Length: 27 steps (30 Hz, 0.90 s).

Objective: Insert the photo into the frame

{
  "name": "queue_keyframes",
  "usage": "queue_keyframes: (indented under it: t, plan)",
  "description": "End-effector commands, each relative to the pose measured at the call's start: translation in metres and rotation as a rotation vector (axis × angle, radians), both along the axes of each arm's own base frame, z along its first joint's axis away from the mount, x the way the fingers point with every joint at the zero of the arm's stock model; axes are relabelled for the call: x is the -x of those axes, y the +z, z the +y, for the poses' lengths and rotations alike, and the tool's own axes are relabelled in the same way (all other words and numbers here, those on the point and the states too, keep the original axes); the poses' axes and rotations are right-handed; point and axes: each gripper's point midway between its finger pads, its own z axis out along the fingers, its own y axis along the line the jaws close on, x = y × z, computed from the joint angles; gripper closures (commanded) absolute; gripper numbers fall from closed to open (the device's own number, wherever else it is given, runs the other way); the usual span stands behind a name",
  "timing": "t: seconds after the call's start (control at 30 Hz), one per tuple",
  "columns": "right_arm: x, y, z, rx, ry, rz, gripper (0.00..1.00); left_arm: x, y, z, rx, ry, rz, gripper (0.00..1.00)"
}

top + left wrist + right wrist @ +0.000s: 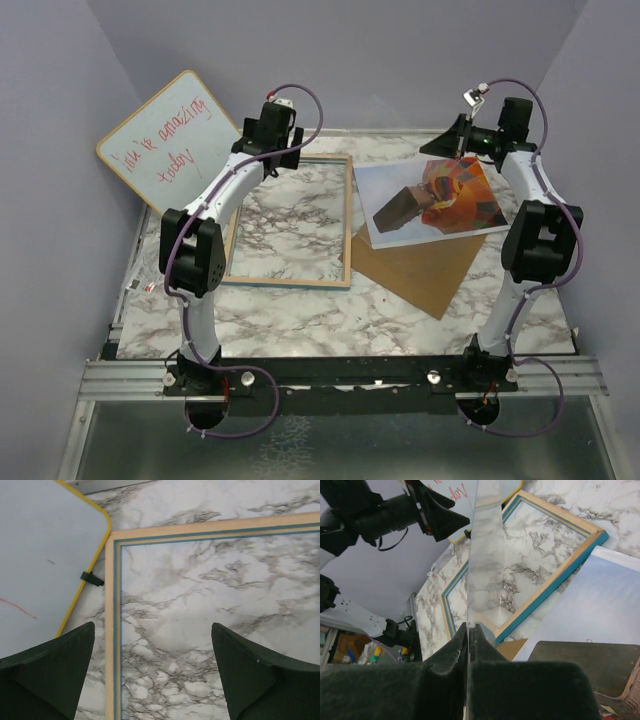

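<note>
The photo (432,196) lies picture side up on the right half of the table (300,320), its balloon and dark basket facing us and its pale sky filling the right of the right wrist view (605,600). Beneath it we see a brown backing board (420,275), whose near corner juts out past the photo's near edge. Just left of the photo lies the frame (346,230), flat on the marble with its pale wood side up and a blue edge showing along its rim (545,582). We cannot tell whether the photo and the frame touch. The marble shows through the frame's opening. The right claw (440,145) hangs over the far edge of the photo. It is clenched (470,630) on a thin clear pane (485,555) that we see edge-on, rising from between the fingers and mirroring the marble. The left claw (280,160) hovers over the far left corner of the frame (111,605), released, with its fingers (50,675) spread wide and nothing between them. Left of that corner a whiteboard (170,135) with a yellow rim and red handwriting stands tilted at the far left of the table.
</note>
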Motion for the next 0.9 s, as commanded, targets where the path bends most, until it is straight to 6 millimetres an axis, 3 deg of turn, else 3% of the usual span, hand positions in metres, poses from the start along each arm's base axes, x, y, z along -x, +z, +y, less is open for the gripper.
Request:
queue_keyframes:
  t: [0.0,0.2,0.4,0.6,0.77,0.87]
  plan:
    - [-0.001,0.01,-0.014,-0.074,0.027,0.011,0.99,-0.005,-0.029,0.061,-0.126,0.166,0.055,0.01]
    - [-0.001,0.014,-0.024,-0.126,0.01,0.03,0.99,-0.007,-0.064,0.091,-0.102,0.103,0.155,0.01]
    - [0.005,0.029,-0.023,-0.251,-0.028,0.108,1.0,-0.006,-0.11,0.091,0.021,0.019,0.267,0.01]
    - [0.0,0.012,-0.024,-0.318,-0.068,0.266,0.99,-0.009,-0.152,0.106,0.012,0.087,0.333,0.04]
    - [-0.009,-0.002,-0.027,-0.348,-0.128,0.376,1.0,-0.002,-0.163,0.118,-0.028,0.127,0.357,0.07]
    - [-0.015,-0.012,-0.028,-0.362,-0.177,0.447,0.99,0.007,-0.171,0.113,-0.006,0.104,0.387,0.17]
